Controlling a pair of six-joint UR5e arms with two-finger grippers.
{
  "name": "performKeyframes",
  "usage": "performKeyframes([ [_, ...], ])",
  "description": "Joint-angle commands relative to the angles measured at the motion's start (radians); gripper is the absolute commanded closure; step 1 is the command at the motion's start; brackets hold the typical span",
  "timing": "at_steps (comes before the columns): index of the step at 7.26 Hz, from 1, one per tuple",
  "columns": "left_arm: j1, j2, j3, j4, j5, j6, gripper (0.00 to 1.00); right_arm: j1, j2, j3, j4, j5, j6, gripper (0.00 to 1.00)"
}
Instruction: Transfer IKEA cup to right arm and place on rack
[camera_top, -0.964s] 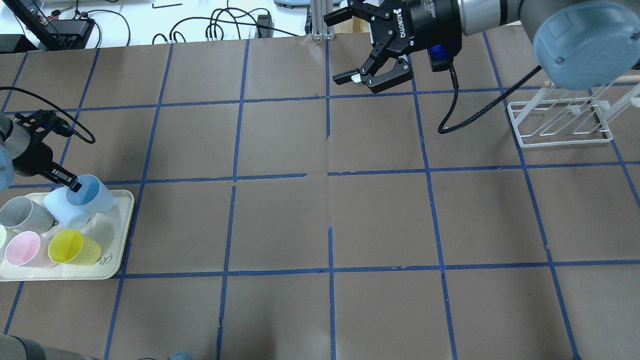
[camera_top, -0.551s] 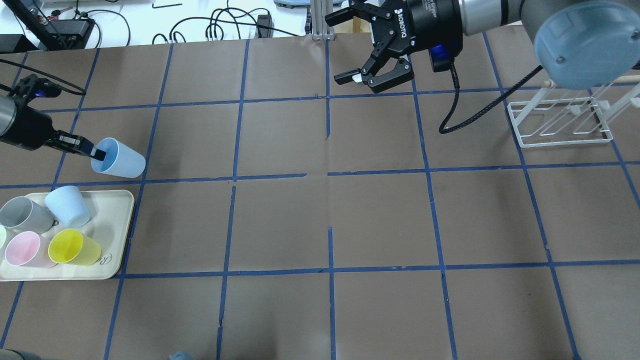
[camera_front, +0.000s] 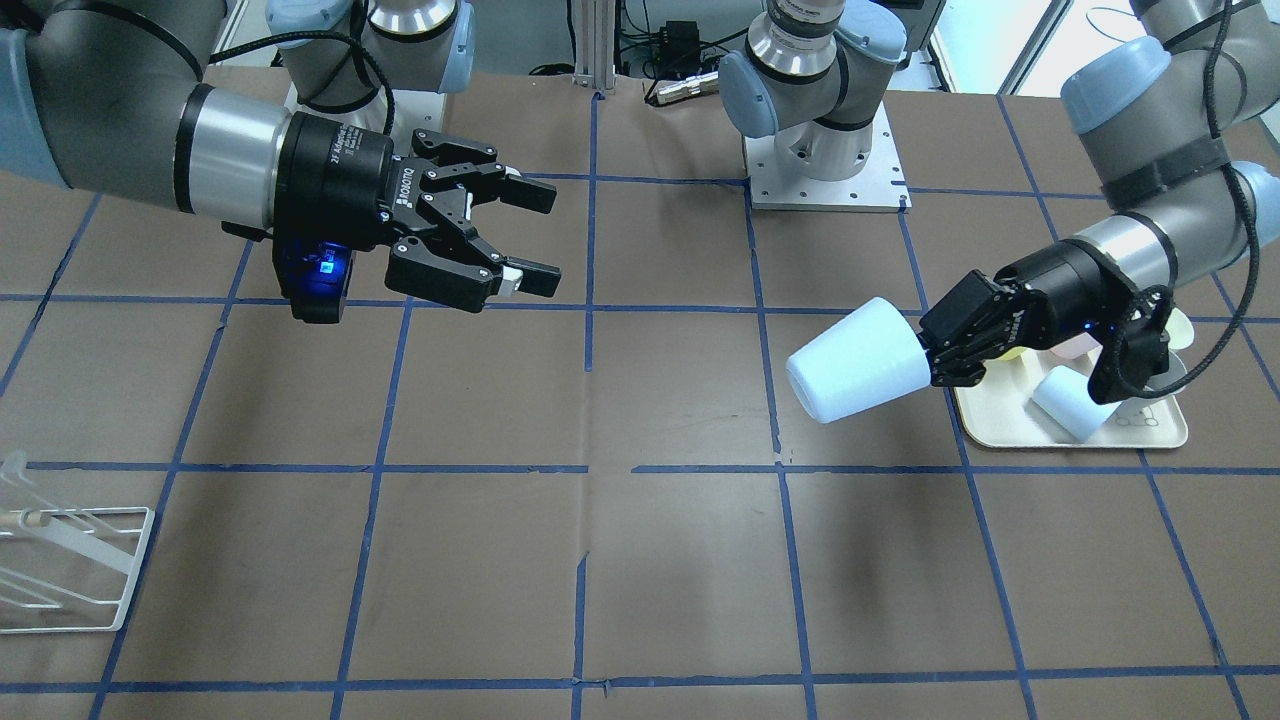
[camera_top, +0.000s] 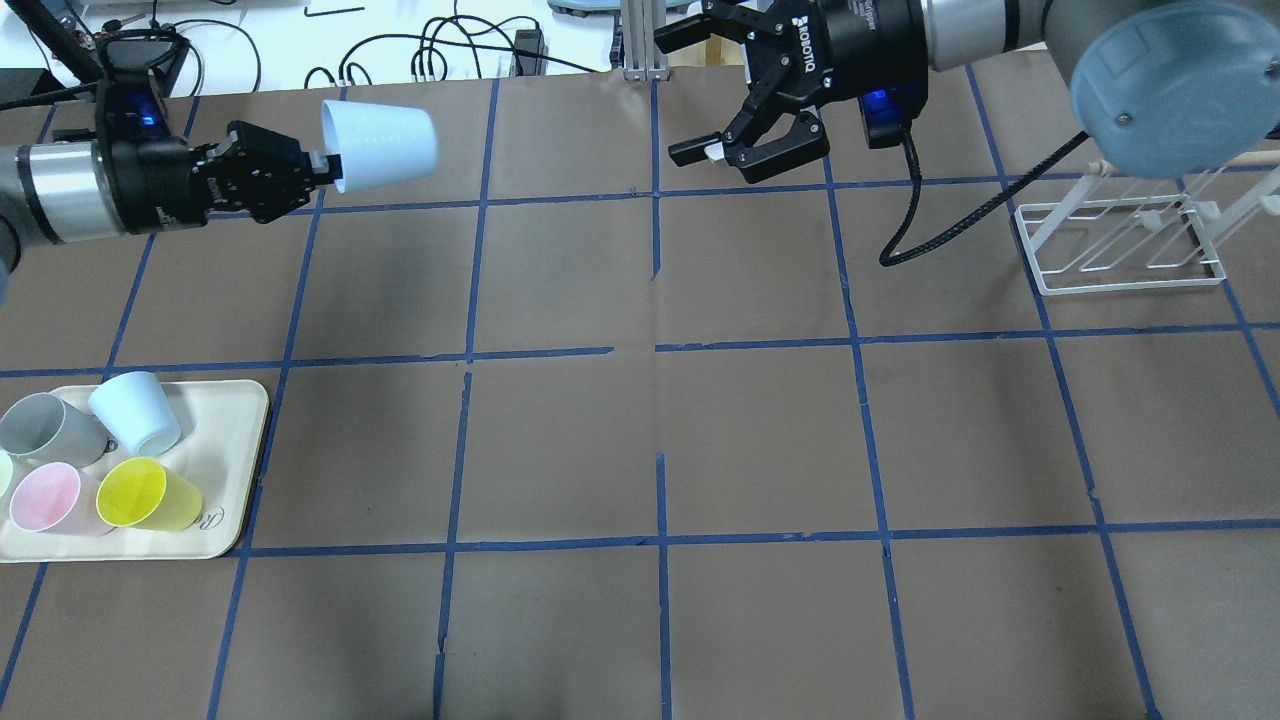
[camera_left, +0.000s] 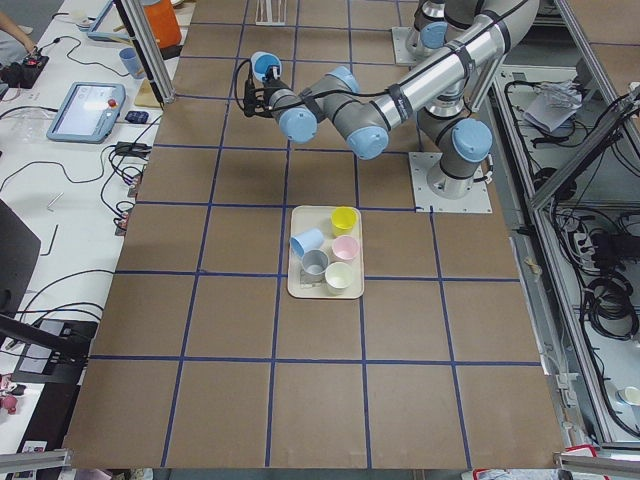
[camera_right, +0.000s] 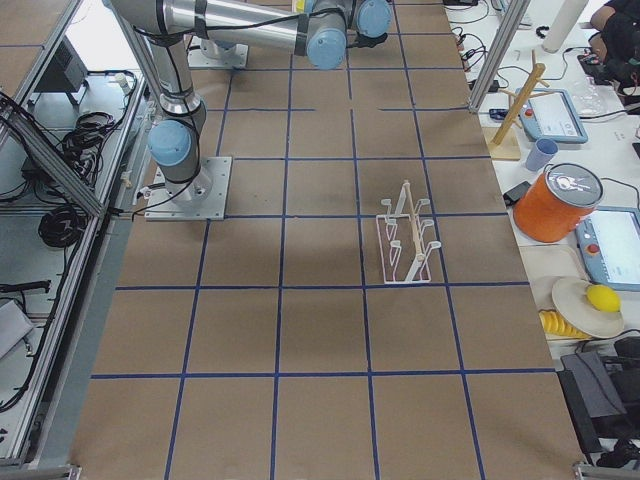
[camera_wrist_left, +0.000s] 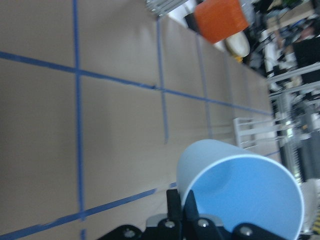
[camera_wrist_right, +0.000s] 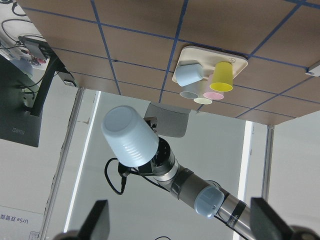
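Hand-over stage: holds the cup (camera_top: 380, 145) aloft over the far left of the table (camera_top: 760, 440), on its side, rim clamped in the left gripper (camera_top: 328, 172), base pointing right. Faces it from the far middle with the right gripper (camera_top: 690, 92), fingers spread wide, well apart from the cup. Calls next, probably, for closing that gap along the far edge and lining the open fingers around the tapered body before any release. Leaves broad bare table between; rack (camera_top: 1120, 245) at the far right edge, tray (camera_top: 228, 455) near left, both off the likely path.
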Motion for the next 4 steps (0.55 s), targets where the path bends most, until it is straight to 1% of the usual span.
performKeyframes([
  [1, -0.08, 0.035, -0.018, 0.031, -0.185, -0.107, 1.0, 0.012, -0.002, 0.012, -0.012, 0.001, 0.077, 0.0],
  [2, -0.094, 0.063, -0.026, 0.031, -0.253, -0.117, 1.0, 0.012, -0.002, 0.014, -0.014, 0.004, 0.091, 0.0],
  [3, -0.125, 0.087, -0.047, 0.033, -0.285, -0.126, 1.0, 0.012, -0.003, 0.011, -0.014, 0.006, 0.092, 0.0],
  [4, -0.16, 0.103, -0.059, 0.031, -0.318, -0.123, 1.0, 0.014, -0.006, 0.005, -0.014, 0.033, 0.106, 0.0],
])
